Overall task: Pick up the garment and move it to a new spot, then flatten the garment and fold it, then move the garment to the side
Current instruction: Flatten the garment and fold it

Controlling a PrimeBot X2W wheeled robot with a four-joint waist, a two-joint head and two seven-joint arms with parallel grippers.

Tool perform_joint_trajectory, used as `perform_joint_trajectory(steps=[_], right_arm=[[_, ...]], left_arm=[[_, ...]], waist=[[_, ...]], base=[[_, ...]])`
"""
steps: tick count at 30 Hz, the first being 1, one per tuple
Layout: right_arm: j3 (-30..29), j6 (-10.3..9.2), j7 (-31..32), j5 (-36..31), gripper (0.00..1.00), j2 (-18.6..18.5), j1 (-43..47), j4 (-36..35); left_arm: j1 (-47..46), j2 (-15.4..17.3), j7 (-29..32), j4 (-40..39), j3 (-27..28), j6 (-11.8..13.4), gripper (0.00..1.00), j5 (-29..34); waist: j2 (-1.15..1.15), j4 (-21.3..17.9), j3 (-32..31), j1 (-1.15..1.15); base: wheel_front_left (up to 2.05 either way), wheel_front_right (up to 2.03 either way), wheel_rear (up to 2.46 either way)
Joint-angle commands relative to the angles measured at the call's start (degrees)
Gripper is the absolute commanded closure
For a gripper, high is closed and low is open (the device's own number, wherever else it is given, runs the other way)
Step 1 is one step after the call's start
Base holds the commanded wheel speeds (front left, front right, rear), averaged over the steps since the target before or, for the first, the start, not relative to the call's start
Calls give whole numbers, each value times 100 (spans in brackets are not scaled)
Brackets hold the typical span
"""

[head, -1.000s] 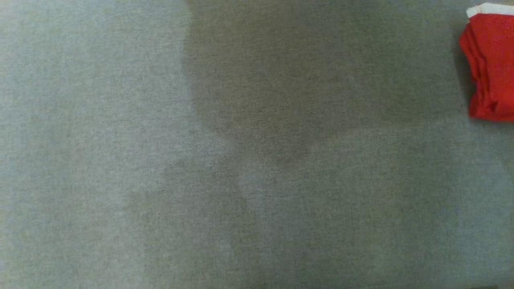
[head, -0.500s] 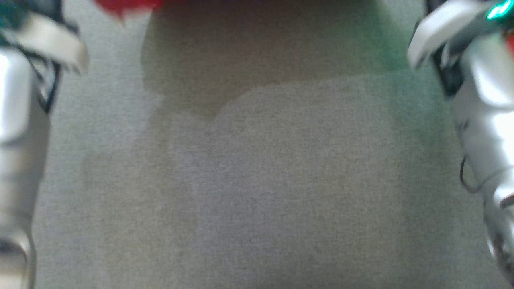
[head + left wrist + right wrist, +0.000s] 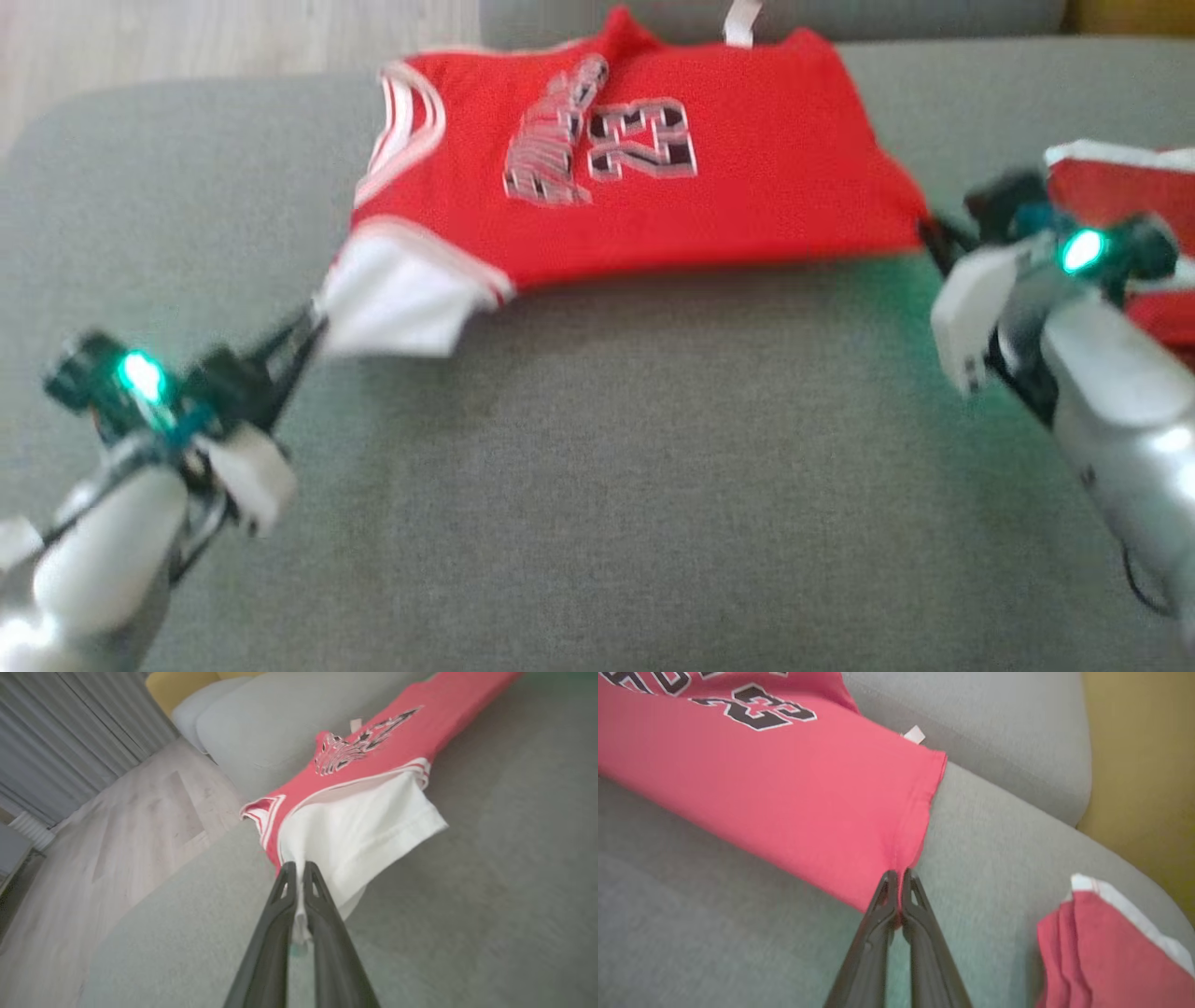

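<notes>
left jaws: pinched shut on the white sleeve (image 3: 364, 830) of the red number-23 jersey (image 3: 747, 168), cloth caught between the tips.
right jaws: shut on the jersey's opposite red hem corner.
jersey: pulled taut between both arms, long axis left-right, over the back half of the grey fabric sofa seat (image 3: 597, 485); near edge lifted.
next: probably lay it flat on the bare seat in front, both arms together.
hazard: folded red garment with white trim (image 3: 1111, 952) at the seat's right edge, just beside the right arm.
</notes>
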Motion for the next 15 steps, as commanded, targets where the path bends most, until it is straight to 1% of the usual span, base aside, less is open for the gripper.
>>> perform_joint_trajectory(steps=[1, 5, 11, 15], right_arm=[[119, -5, 57, 140, 100, -166, 100, -165], [823, -5, 539, 946, 100, -678, 469, -827], [1663, -5, 1291, 2084, 100, -1491, 857, -1908], [2080, -5, 1730, 2692, 100, -1939, 1034, -2607]], left_arm=[[-121, 408, 58, -189, 193, 15, 100, -89], [334, 831, 441, -775, -165, 14, 100, -407], [1021, 1271, 1092, -1652, -394, 23, 100, -674], [1518, 1539, 1530, -2283, -452, 148, 100, -879]], waist=[[0, 13, -213, 1], [0, -5, -471, 1], [0, -51, -881, 1], [0, -104, -1102, 1]], base=[[0, 0, 0], [0, 0, 0], [0, 0, 0], [0, 0, 0]])
